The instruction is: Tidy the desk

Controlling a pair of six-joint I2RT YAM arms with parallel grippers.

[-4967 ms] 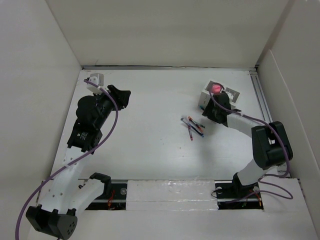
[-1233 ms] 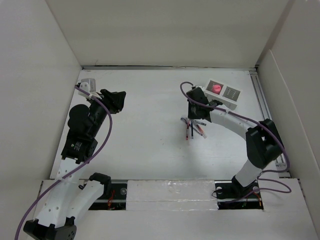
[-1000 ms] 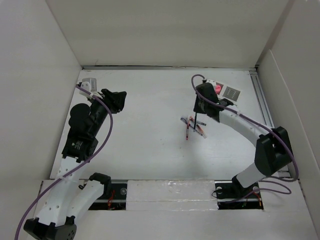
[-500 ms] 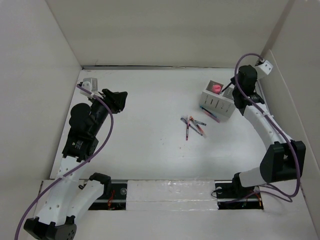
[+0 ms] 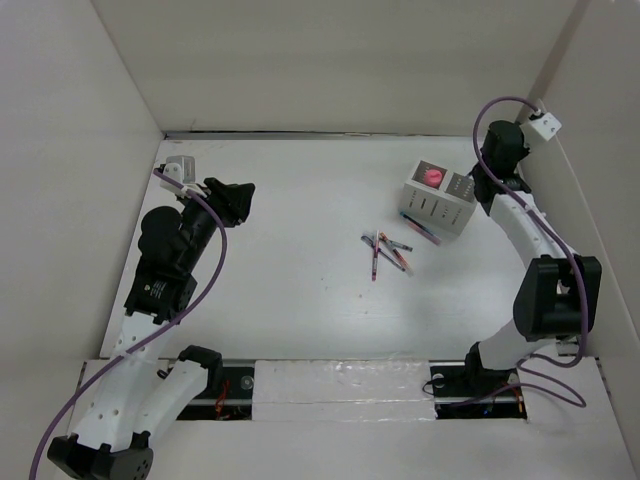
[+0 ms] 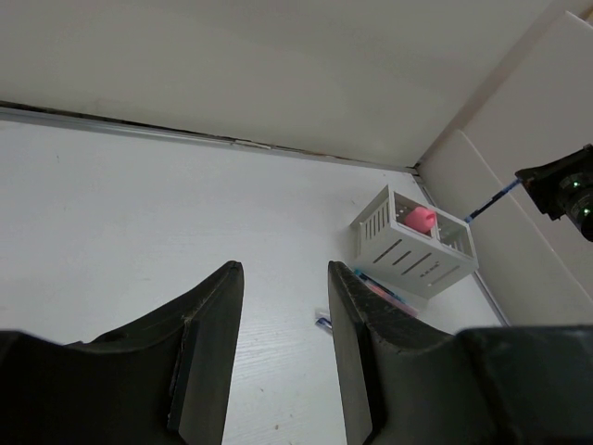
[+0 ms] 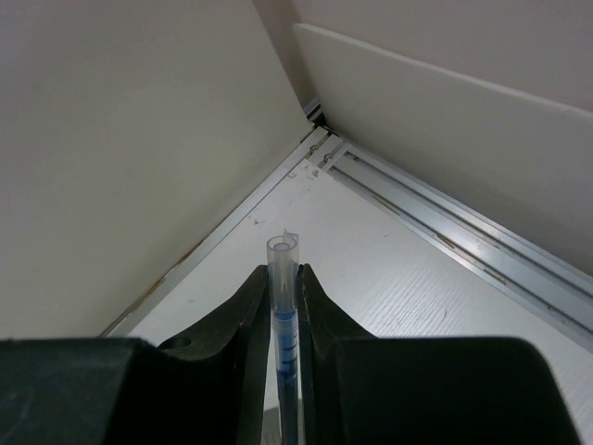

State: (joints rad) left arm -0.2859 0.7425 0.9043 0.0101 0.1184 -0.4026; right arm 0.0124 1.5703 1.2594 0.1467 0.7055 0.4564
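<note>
Two tools hang over the white bench (image 5: 300, 300). Your left tool (image 6: 285, 278), at 10 o'clock, is spread and empty. Loose pens (image 5: 385, 252) lie right of centre. At 2 o'clock, beside the organizer (image 5: 438, 198), your right tool (image 7: 283, 278) pinches a blue pen (image 7: 283, 320).
</note>
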